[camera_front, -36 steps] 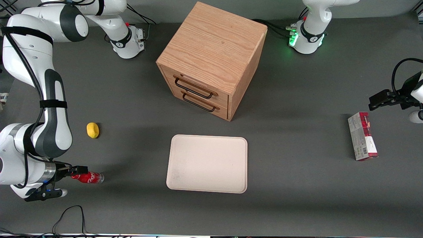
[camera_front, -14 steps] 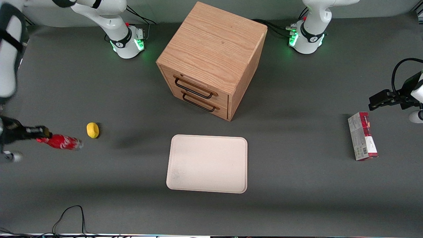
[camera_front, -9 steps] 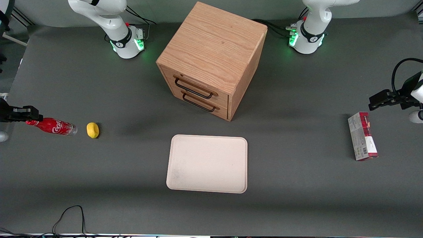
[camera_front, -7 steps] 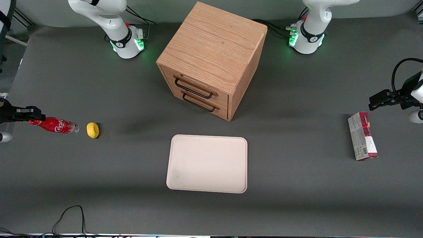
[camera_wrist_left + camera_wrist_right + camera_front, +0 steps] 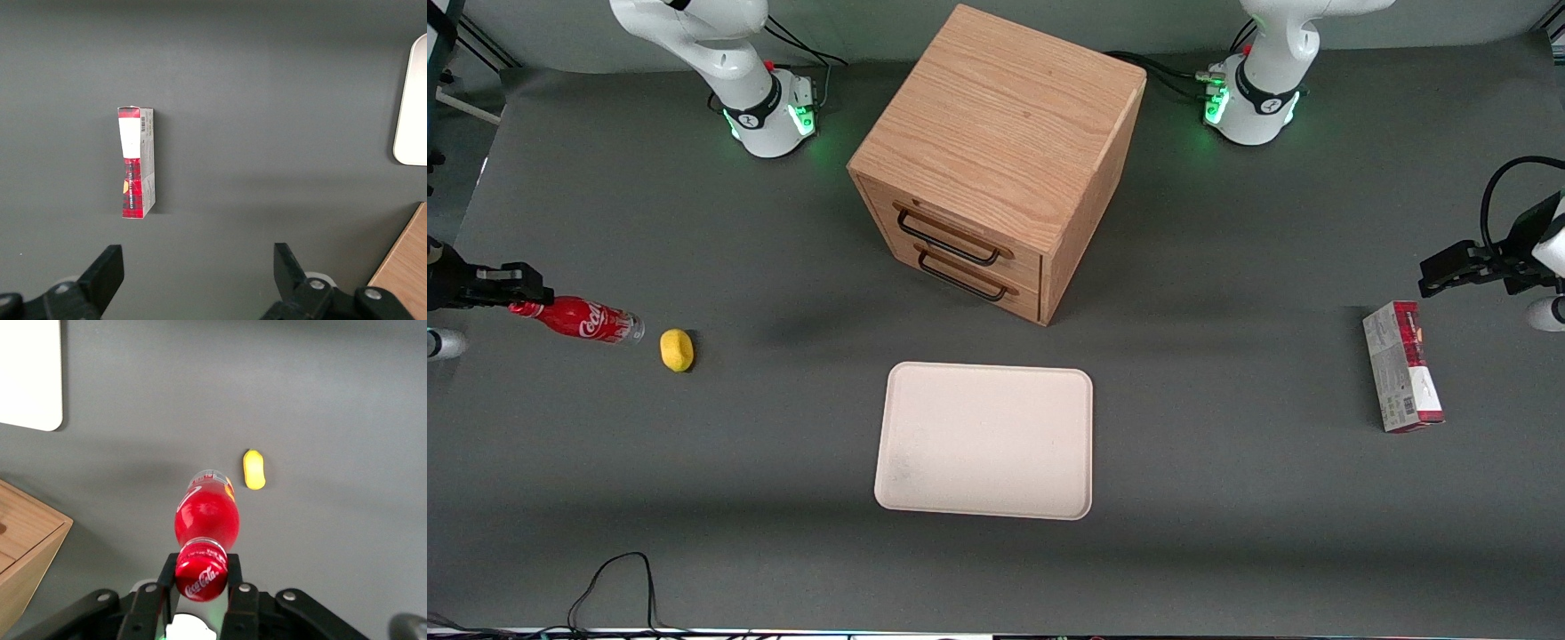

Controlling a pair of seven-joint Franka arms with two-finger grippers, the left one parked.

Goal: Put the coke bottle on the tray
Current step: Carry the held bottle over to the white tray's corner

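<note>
your gripper (image 5: 516,297) sits at the far left edge of the front frame, clamped on the coke bottle (image 5: 587,321) neck, lifted beside the lemon (image 5: 677,349). tray (image 5: 985,440) sits lower centre, well apart.

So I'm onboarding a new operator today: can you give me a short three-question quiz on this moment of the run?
1. True or false: the coke bottle already lies on the tray.
2. What grips the bottle's cap end?
3. Which thing sits nearest the bottle: A) carton, B) lemon, C) drawer cabinet?

Key:
1. False; it hangs in the air toward the working arm's end of the table.
2. The gripper, shut on its neck.
3. B.
</note>
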